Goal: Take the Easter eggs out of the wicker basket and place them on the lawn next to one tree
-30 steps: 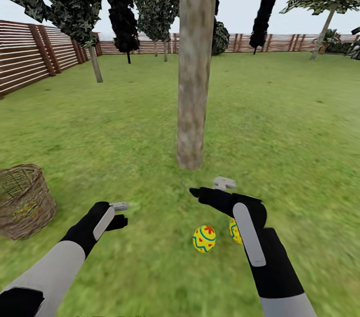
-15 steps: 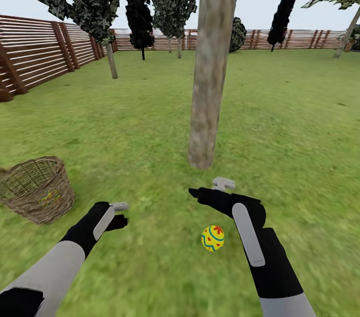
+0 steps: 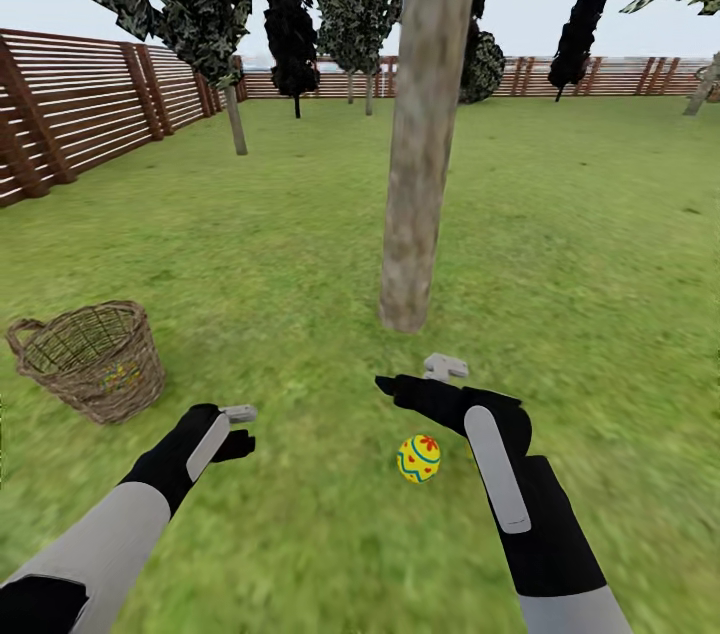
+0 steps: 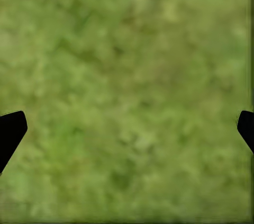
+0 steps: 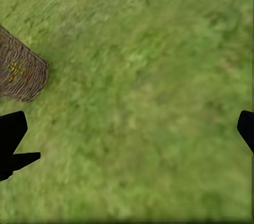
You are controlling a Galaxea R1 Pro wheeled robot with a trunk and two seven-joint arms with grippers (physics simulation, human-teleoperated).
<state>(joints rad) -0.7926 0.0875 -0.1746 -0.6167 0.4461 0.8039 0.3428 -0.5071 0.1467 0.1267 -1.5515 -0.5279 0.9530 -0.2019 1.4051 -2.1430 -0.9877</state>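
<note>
A yellow Easter egg [image 3: 418, 458] with blue zigzags and red marks lies on the lawn [image 3: 560, 244], a short way in front of the tree [image 3: 420, 134] with its thick bare trunk. My right gripper [image 3: 415, 376] hovers open just above and behind that egg, between it and the trunk. The wicker basket [image 3: 90, 359] stands at the left, and a colourful egg [image 3: 118, 376] shows through its weave. To the right of the basket my left gripper [image 3: 243, 429] is open over bare grass. In the right wrist view the basket [image 5: 21, 73] lies at the left edge, with grass ahead of the open gripper [image 5: 127, 134]. The left wrist view has the open gripper [image 4: 127, 128] over grass.
A brown slat fence [image 3: 80, 109] runs along the left and the far side. Dark narrow trees [image 3: 290, 4] and a thin-trunked leafy tree [image 3: 232, 104] stand near the far fence. Wide grass stretches to the right of the trunk.
The whole view has turned left, so basket and tree now sit further right in the picture. A second egg seen by my right forearm is now hidden. Both arms hold their pose.
</note>
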